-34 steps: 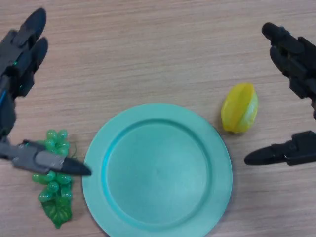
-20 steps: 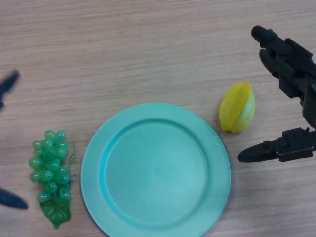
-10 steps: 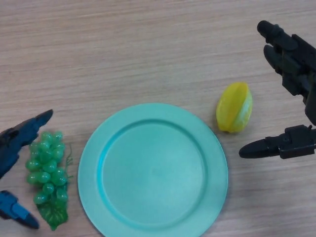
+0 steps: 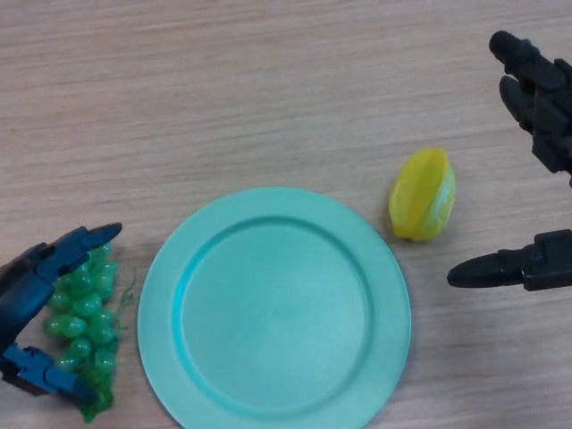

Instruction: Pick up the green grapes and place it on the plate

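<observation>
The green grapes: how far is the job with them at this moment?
Done: the left hand has reached the green grapes, which lie on the table left of the plate. In hand: its fingers bracket the bunch from above and below, but a closed grip is not clear. Left: lifting the grapes and setting them on the plate, which holds nothing. The right hand waits open at the right, near the yellow fruit.

Little shows beyond a pale wood-grain counter (image 4: 268, 89), so the sort of room cannot be told. A staged test bench is likeliest: one teal plate (image 4: 161, 304) and glossy toy fruit, a yellow starfruit (image 4: 422, 195) and green grapes (image 4: 82, 308), between robot hands.
</observation>
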Available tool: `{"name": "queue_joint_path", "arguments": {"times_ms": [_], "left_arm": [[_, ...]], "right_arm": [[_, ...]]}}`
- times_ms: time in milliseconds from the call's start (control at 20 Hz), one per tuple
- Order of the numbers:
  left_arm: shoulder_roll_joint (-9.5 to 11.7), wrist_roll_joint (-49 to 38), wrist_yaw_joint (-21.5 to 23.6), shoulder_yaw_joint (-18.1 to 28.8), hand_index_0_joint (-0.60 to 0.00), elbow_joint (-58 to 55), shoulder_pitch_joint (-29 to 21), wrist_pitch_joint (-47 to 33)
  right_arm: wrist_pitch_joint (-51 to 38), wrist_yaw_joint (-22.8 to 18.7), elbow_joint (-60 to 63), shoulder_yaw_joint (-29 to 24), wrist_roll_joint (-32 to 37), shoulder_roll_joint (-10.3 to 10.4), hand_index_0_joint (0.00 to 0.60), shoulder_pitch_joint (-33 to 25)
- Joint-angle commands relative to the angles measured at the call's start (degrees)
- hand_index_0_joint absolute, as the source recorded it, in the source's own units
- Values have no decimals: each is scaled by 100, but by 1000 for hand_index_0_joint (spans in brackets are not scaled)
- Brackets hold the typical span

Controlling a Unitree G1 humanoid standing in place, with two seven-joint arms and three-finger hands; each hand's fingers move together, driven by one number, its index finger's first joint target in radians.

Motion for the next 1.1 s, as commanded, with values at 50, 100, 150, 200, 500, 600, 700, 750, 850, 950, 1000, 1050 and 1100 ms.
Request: {"name": "queue_joint_path", "arguments": {"times_ms": [50,100,150,200,500,600,700,750,850,950,1000,1050,1100], "left_arm": [[438,335,-116,328,-600,-46,176,-515],[419,242,-316,368,-600,-146,237,-389],[396,161,-536,460,-600,-259,295,-259],[380,128,-621,488,-600,-305,302,-167],[463,-334,-792,911,-600,-951,139,274],[587,-655,-1029,1107,-600,-1041,52,436],[445,-1629,-1763,1273,-600,-1935,26,1867],[378,-1819,-1965,1305,-600,-2646,48,2727],[323,-1860,-2582,1232,-600,-3522,126,3409],[143,-1907,-3009,1131,-600,-4303,85,4046],[49,-1900,-3013,1052,-600,-4409,116,3817],[-130,-1833,-3041,781,-600,-4684,180,3690],[-190,-1859,-3075,682,-600,-4948,154,4261]], "right_arm": [[-600,-6,-477,-396,337,-150,0,-82],[-570,-3,-490,-386,341,-147,0,-80],[-544,17,-500,-358,331,-142,0,-66],[-503,18,-512,-353,359,-135,0,-81],[72,145,-823,-327,599,-156,0,-125],[269,117,-933,-291,682,-154,0,-207],[483,38,-1102,-250,765,-154,0,-267],[451,33,-1133,-190,743,-143,0,-241],[466,68,-1115,-178,742,-150,0,-276],[447,83,-1060,-248,758,-165,0,-285],[434,83,-1055,-273,779,-160,0,-266],[395,66,-1046,-313,804,-159,0,-247],[392,65,-1054,-326,821,-160,0,-233]]}}
